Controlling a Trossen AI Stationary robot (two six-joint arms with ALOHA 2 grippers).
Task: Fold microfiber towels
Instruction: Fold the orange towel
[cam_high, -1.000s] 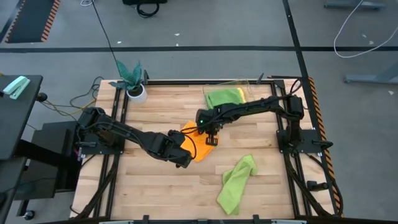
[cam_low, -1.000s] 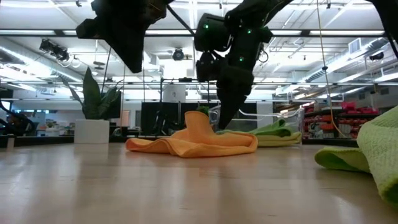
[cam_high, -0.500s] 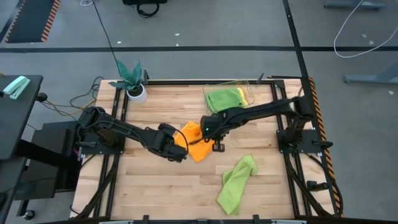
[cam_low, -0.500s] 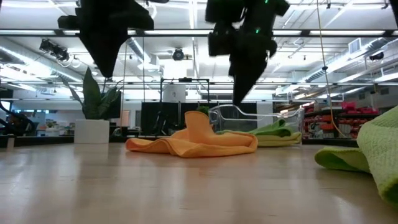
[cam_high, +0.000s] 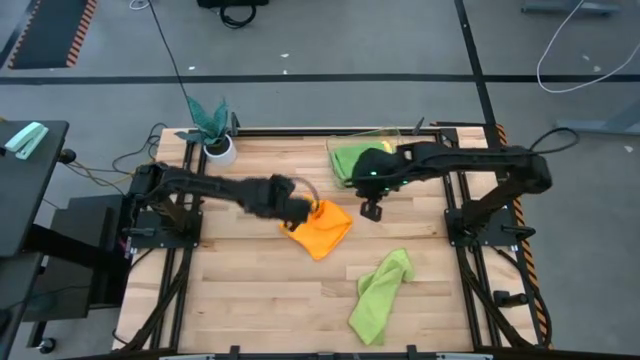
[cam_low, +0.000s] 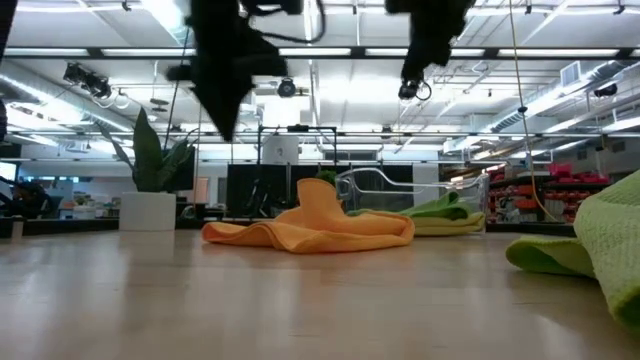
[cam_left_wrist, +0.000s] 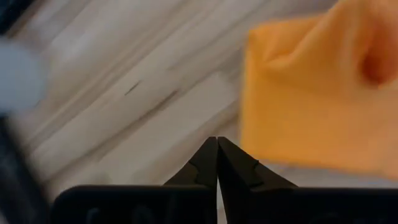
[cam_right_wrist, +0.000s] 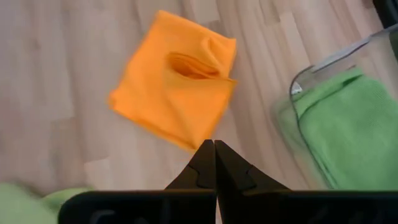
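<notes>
An orange towel (cam_high: 322, 229) lies on the wooden table near its middle, folded over with a raised hump (cam_low: 318, 198); it also shows in both wrist views (cam_left_wrist: 311, 93) (cam_right_wrist: 177, 102). My left gripper (cam_high: 300, 210) is shut and empty, above the towel's far left corner. My right gripper (cam_high: 372, 209) is shut and empty, high above the table to the towel's right. A lime green towel (cam_high: 380, 290) lies crumpled near the front right. Another green towel (cam_high: 358, 159), with a yellow one (cam_high: 393, 153) beside it, lies in a clear bin.
The clear bin (cam_high: 375, 135) stands at the back right, close behind my right gripper. A teal plant in a white pot (cam_high: 215, 135) stands at the back left corner. Bare wood (cam_high: 250, 290) lies at the front left.
My right gripper has risen from just above the orange towel and gone toward the table's right and far edges, nearer the clear bin. My left gripper has gone from the towel's near left side toward the far edge. The orange towel has stayed where it was.
</notes>
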